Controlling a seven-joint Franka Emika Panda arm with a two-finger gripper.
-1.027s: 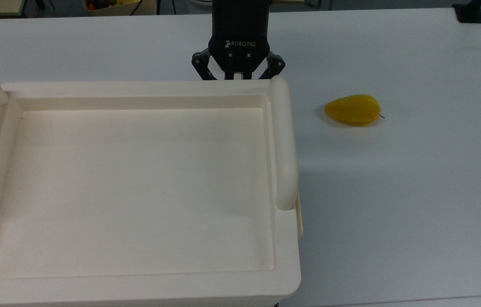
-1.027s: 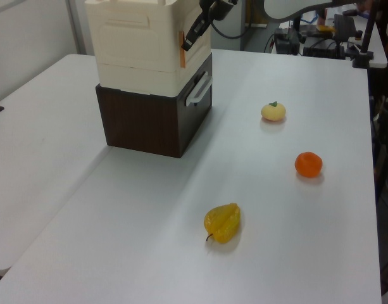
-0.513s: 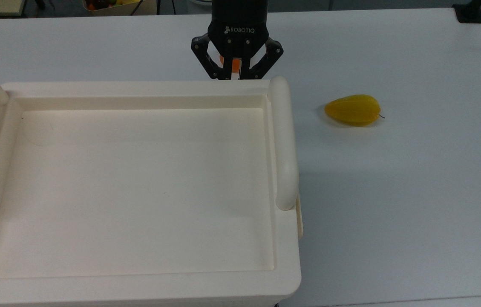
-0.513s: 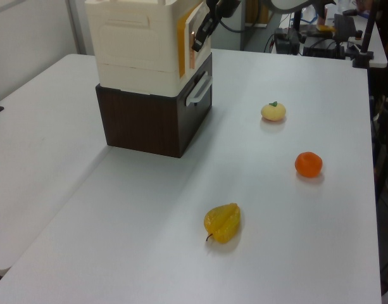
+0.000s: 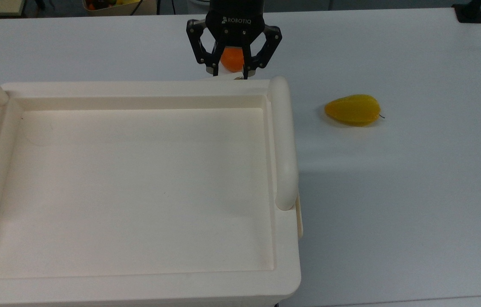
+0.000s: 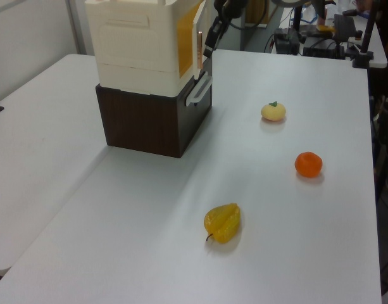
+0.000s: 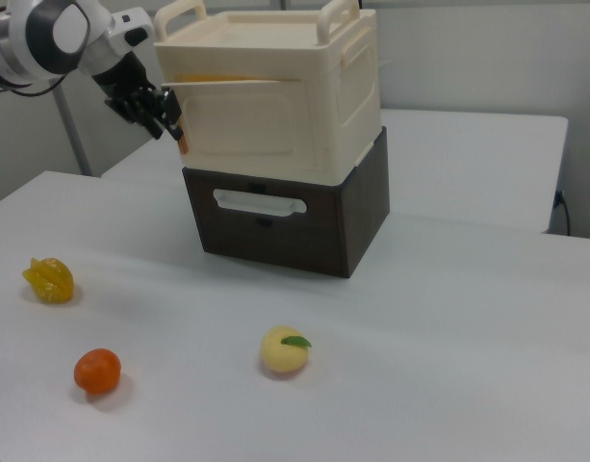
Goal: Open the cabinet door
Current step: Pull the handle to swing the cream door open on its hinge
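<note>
The cream cabinet stands on a dark brown drawer box. Its cabinet door is swung partly out, so the tan-orange inside shows behind it. In the left view the cabinet door shows edge-on, and in the top view a sliver of the cabinet door pokes out past the cabinet top. My gripper is at the door's free edge, open, its fingers standing apart on either side of that edge. The gripper sits level with the cabinet's front corner, and in the right view the gripper is left of the door.
A yellow star fruit lies on the white table at the top view's right. An orange and a pale yellow fruit with a leaf lie in front of the cabinet. The drawer box has a white handle.
The gripper drew back from the cabinet front, bringing the door's free edge with it, so the door swung further out. Its fingers then spread from pinched together to open.
</note>
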